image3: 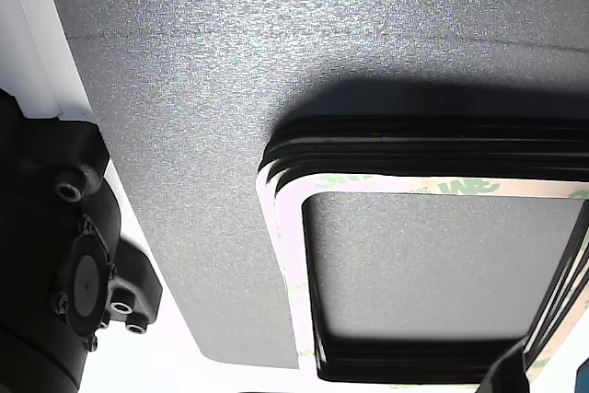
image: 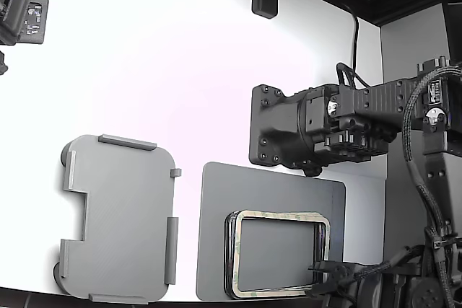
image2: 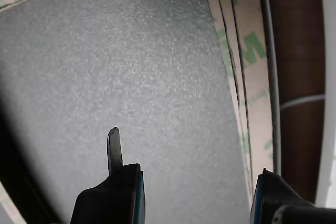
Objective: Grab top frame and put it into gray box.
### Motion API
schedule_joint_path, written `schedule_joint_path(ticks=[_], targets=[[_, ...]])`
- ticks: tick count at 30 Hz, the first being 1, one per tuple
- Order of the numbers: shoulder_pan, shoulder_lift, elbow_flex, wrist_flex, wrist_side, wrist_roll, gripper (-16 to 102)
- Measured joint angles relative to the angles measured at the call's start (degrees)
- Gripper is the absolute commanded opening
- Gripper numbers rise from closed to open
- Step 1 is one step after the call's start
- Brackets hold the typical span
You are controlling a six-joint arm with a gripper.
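The top frame lies on the pile of dark-edged frames, which rests on the darker gray mat on the white tabletop. The gray box sits well apart from it, toward the exterior view's left, with nothing inside. The end effector hangs low over one side of the pile, its fingers spread with the frame's edge strip between them, neither finger visibly touching it. The arm's dark base and shoulder stand beside the mat.
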Motion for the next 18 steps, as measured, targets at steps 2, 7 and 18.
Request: schedule_joint_path(ticks=[2, 7, 18], targets=[[0.18, -1.41, -0.79, 0.0, 0.18, 0.0, 76], [0.53, -3.6, -2.81, 0.0, 0.62, -1.05, 75], [2.02, -6.59, -6.15, -0.09, 1.14, -3.6, 69]])
